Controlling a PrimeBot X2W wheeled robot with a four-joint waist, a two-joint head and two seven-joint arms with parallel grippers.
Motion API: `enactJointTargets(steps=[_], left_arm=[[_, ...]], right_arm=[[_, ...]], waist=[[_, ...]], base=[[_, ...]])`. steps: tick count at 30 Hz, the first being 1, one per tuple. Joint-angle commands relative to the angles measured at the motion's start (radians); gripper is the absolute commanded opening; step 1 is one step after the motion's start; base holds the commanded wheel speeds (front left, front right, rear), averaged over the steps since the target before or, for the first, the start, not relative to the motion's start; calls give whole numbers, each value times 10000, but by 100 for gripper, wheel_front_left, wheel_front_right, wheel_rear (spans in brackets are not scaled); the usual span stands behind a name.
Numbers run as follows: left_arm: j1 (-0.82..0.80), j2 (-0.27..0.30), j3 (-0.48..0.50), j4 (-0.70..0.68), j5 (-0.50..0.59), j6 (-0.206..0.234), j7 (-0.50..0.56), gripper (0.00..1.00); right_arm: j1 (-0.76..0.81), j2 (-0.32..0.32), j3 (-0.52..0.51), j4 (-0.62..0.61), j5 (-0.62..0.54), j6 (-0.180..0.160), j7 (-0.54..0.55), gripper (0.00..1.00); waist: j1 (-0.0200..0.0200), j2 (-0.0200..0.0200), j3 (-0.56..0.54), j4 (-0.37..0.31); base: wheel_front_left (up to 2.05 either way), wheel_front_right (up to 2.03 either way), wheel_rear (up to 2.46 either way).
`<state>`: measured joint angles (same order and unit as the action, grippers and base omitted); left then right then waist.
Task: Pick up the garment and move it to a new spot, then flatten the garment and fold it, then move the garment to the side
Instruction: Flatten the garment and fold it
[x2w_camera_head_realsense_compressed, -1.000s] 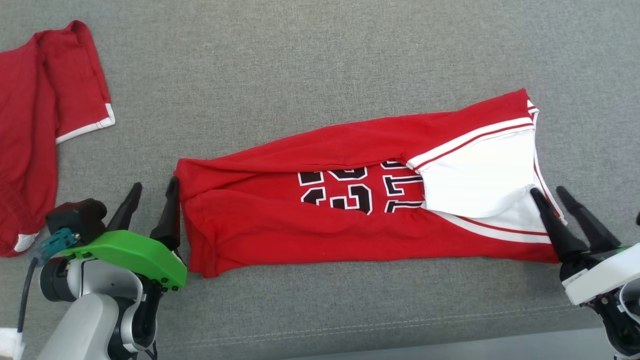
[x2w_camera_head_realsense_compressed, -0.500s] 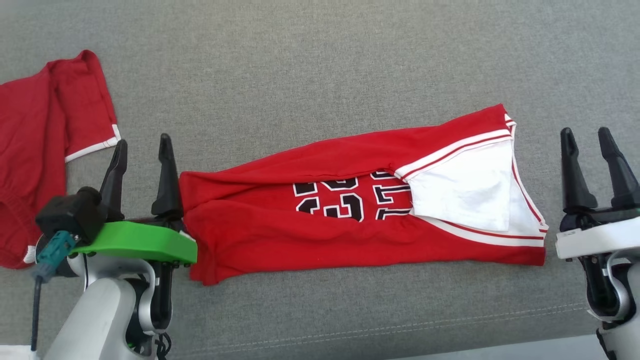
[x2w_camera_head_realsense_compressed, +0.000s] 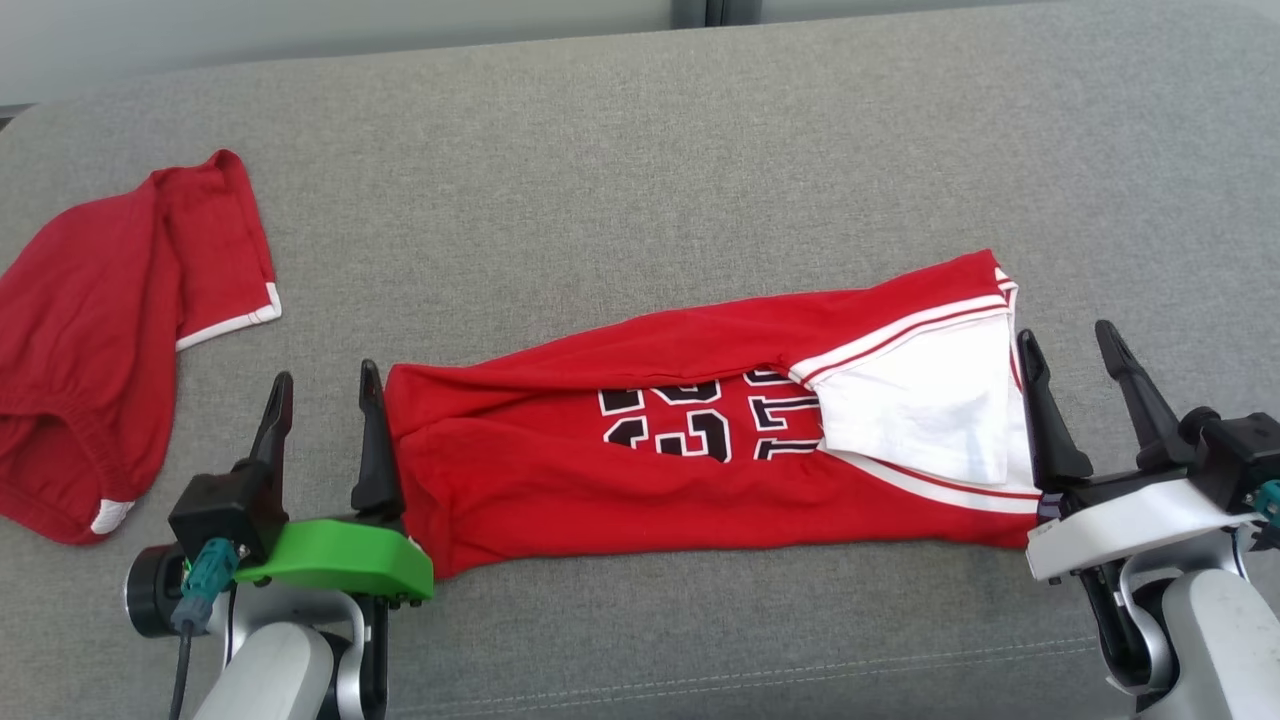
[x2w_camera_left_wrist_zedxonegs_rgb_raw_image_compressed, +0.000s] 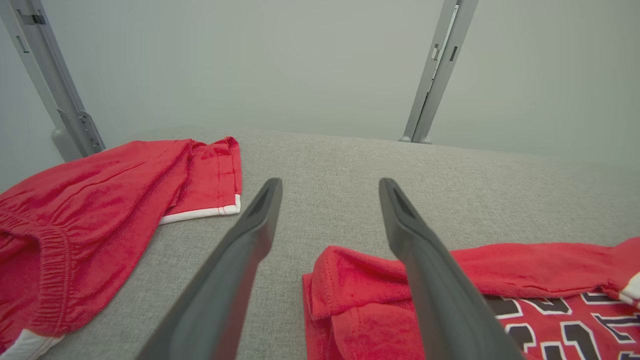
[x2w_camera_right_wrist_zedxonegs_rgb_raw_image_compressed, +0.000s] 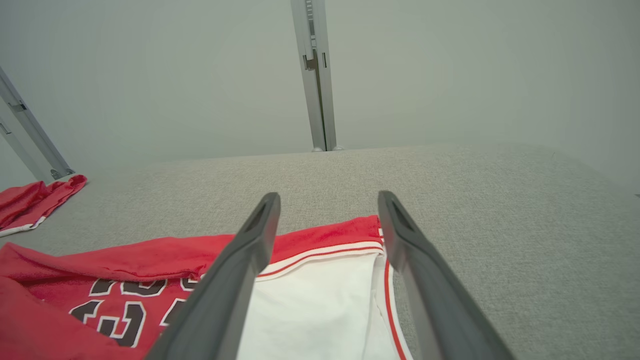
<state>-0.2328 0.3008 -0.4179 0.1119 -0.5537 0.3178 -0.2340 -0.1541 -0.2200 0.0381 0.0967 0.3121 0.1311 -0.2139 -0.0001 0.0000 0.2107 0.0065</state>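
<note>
Head view: the garment (x2w_camera_head_realsense_compressed: 700, 450) lies in a long folded band on the tabletop (x2w_camera_head_realsense_compressed: 640, 180), long axis left to right, white-trimmed end toward the right hand (x2w_camera_head_realsense_compressed: 1065, 330). That and the left hand (x2w_camera_head_realsense_compressed: 325, 372) stand wide open, empty, one at each end. Folding seems half done; next, I judge, each must pinch its end.

Left wrist view: the garment's red end lies by one finger (x2w_camera_left_wrist_zedxonegs_rgb_raw_image_compressed: 430, 280).

Right wrist view: its white panel shows between the fingers (x2w_camera_right_wrist_zedxonegs_rgb_raw_image_compressed: 225, 290).

The left end effector (x2w_camera_head_realsense_compressed: 326, 375) sat at the near left, its two dark fingers (x2w_camera_head_realsense_compressed: 378, 450) spread apart, pointing to the far side, with nothing between them. Behind it were a green wrist housing (x2w_camera_head_realsense_compressed: 335, 558) and a pale forearm (x2w_camera_head_realsense_compressed: 265, 670). The right end effector (x2w_camera_head_realsense_compressed: 1065, 332) sat at the near right, fingers likewise parted and empty, leaning slightly left, on a white wrist housing (x2w_camera_head_realsense_compressed: 1130, 520).
</note>
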Motion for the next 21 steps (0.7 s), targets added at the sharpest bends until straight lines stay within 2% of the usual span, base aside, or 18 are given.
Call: enactJointTargets(steps=[1, 7, 15, 21], left_arm=[[296, -64, 99, 41, -44, 17, -119, 100], [863, -327, 205, 258, -33, -71, -259, 100], [581, -417, 126, 407, 139, -199, -289, 100], [274, -537, 35, 499, 131, -314, -296, 100]], right_arm=[[215, 80, -38, 69, 5, -6, 47, 100], [562, 135, -151, 136, -171, -6, 217, 100], [434, 45, -148, 314, -205, -7, 444, 100], [-191, -145, -182, 1525, -425, -7, 536, 100]], waist=[[1, 0, -266, 63], [1, 0, -578, 228], [1, 0, -485, 354], [1, 0, 4, 519]], base=[[0, 0, 0], [0, 0, 0], [0, 0, 0], [0, 0, 0]])
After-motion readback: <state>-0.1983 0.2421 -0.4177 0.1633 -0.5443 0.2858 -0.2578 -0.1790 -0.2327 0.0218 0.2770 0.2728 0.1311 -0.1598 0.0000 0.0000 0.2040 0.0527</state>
